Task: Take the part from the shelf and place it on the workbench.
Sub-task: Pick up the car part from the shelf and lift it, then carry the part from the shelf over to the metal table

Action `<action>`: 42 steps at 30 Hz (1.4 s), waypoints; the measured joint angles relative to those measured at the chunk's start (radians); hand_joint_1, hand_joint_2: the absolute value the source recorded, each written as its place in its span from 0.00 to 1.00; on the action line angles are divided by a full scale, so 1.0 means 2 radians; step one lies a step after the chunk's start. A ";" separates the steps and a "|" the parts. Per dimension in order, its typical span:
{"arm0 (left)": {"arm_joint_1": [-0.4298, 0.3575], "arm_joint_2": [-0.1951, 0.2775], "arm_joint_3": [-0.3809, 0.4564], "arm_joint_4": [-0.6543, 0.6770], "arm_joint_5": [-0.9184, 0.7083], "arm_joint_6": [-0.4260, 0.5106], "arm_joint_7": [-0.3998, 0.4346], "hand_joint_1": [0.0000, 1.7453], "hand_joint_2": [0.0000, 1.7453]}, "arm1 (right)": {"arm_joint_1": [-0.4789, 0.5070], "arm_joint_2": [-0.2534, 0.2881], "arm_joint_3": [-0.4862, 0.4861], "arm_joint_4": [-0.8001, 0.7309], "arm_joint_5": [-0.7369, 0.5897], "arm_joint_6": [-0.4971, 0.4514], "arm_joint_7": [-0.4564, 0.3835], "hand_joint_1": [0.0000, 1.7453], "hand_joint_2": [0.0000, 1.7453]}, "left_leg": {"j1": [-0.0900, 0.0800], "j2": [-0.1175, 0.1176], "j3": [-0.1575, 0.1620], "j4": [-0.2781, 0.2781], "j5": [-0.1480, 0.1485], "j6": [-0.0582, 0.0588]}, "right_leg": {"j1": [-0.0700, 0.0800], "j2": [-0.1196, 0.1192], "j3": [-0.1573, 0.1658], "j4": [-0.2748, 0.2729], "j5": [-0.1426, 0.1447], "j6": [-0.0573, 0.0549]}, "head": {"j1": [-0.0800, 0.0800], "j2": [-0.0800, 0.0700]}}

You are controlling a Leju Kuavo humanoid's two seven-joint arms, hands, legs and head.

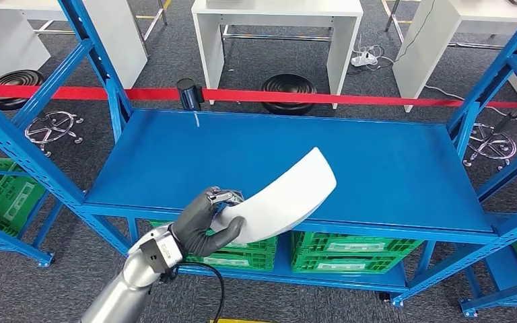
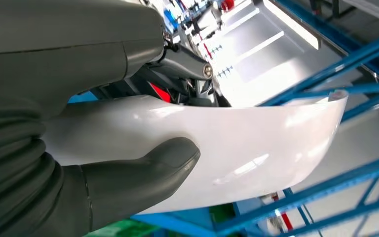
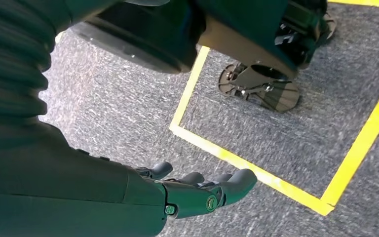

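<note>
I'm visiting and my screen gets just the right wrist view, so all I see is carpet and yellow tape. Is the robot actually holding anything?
Observer: Yes. The left robot hand grips a curved white part by one end.
Operator: Where is that part right now?
Observer: In the head view it is over the front edge of a blue shelf, slanting up and away from the hand.
Operator: And the robot hand on my screen?
Observer: The right robot hand holds nothing; its fingers are apart above the grey carpet.
Operator: Anything else stored on that rack?
Observer: Green crates sit on the level below the blue shelf.
</note>
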 joint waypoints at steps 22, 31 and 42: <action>-0.099 -0.057 -0.029 0.118 0.024 -0.017 -0.007 1.00 1.00 | 0.003 0.003 -0.003 0.000 -0.010 -0.016 -0.016 0.00 1.00 | -0.001 0.000 0.000 0.000 0.000 0.000 | -0.001 0.000 0.000 0.000 0.000 0.000 | 0.000 0.000; -0.109 -0.062 -0.029 0.135 0.027 -0.012 -0.010 1.00 1.00 | 0.002 0.003 -0.009 0.000 -0.012 -0.020 -0.012 0.00 1.00 | -0.001 0.000 0.000 0.000 0.000 0.000 | -0.001 0.000 0.000 0.000 0.000 0.000 | 0.000 0.000; -0.124 -0.067 -0.034 0.157 0.043 -0.014 -0.020 1.00 1.00 | 0.001 0.003 -0.014 0.000 -0.016 -0.023 -0.017 0.00 1.00 | -0.001 0.000 0.000 0.000 0.000 0.000 | -0.001 0.000 0.000 0.000 0.000 0.000 | 0.000 0.000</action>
